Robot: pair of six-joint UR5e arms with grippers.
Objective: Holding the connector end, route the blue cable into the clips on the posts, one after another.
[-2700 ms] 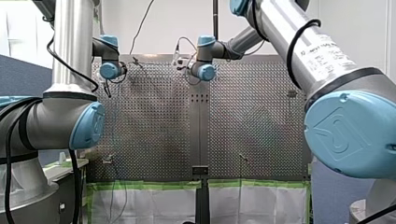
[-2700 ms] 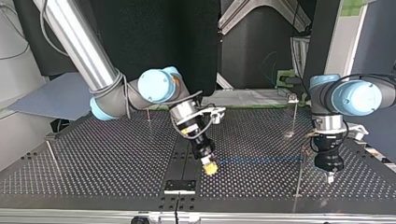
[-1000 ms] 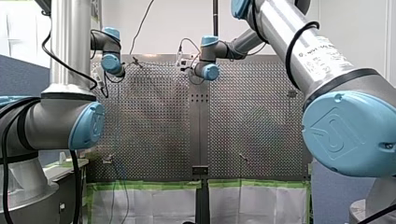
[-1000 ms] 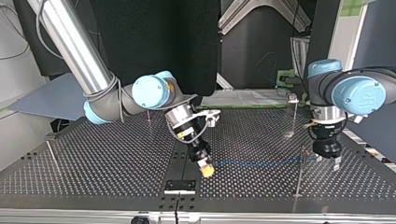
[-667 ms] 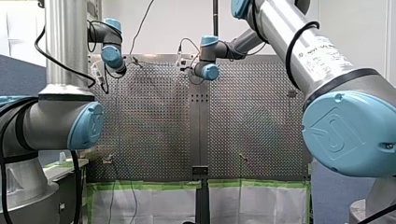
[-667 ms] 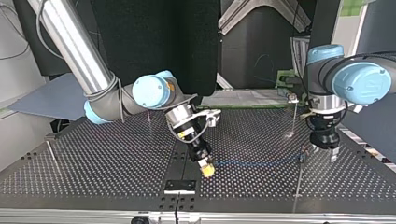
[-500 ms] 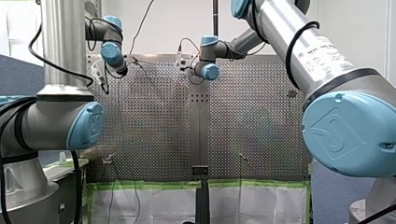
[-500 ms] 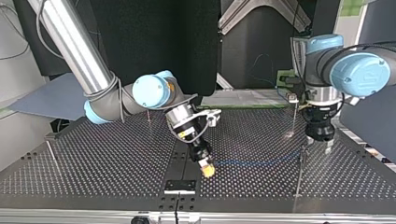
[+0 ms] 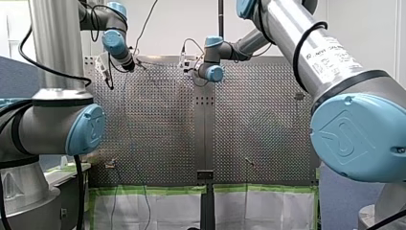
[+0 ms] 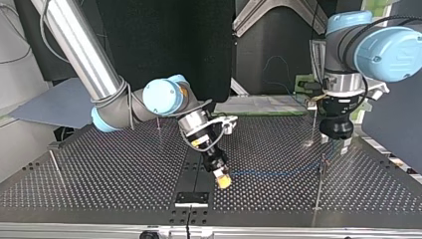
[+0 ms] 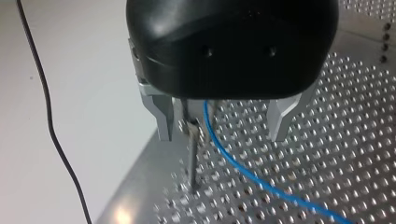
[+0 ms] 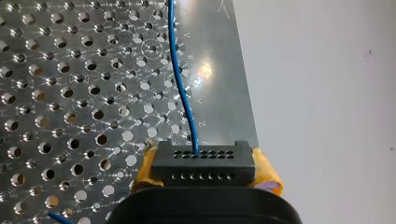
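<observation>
Blue cable (image 12: 180,79) leaves the black connector (image 12: 204,161), gripped between the yellow pads (image 12: 267,171) of my right hand (image 12: 205,169), and crosses the perforated surface (image 12: 70,93) to a clip post (image 11: 192,158) standing between the spread, empty fingers (image 11: 163,116) of my left hand (image 11: 222,125).

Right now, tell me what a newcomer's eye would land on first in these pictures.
First, the black connector clamped between the yellow pads of my right pincer, near the top view's middle, with the blue cable running out of it over the perforated table. Next, my left pincer at the top view's right, open, the cable passing between its fingers beside a thin post.
</observation>
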